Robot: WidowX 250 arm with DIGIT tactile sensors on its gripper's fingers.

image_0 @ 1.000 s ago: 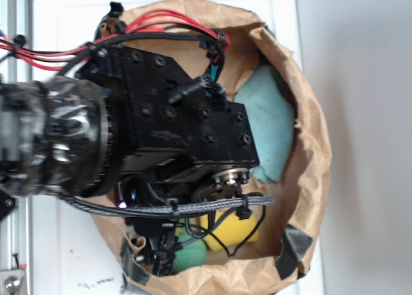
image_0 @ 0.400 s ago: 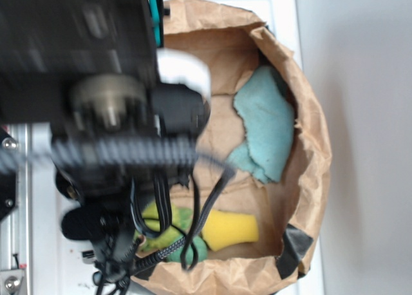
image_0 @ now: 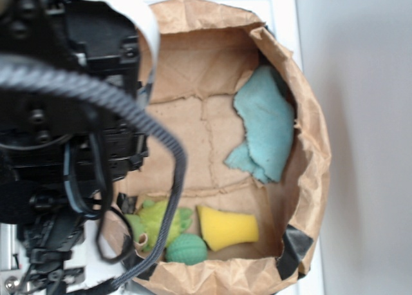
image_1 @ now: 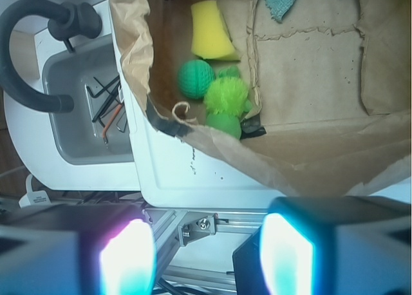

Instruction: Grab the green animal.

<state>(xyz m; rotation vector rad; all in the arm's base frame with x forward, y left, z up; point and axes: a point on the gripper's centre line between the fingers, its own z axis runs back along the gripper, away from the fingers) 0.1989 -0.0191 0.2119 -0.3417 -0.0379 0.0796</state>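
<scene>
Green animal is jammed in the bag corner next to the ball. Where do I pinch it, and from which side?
Pinch the green animal across its rounded fuzzy body, coming straight down from above. The paper bag wall hems it in on two sides and the green ball touches it on another, so probably only the top is free. The gripper is open, outside the bag.

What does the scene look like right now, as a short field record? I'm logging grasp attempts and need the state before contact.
target: green animal, lying in the paper bag, near its wall
neighbours: green ball beside it; yellow sponge past the ball
also in bag: teal cloth at the far side
hand: open, above and outside the bag's rim, empty
contact: none; hand apart from the animal
outside bag: grey sink with small tools in it
</scene>
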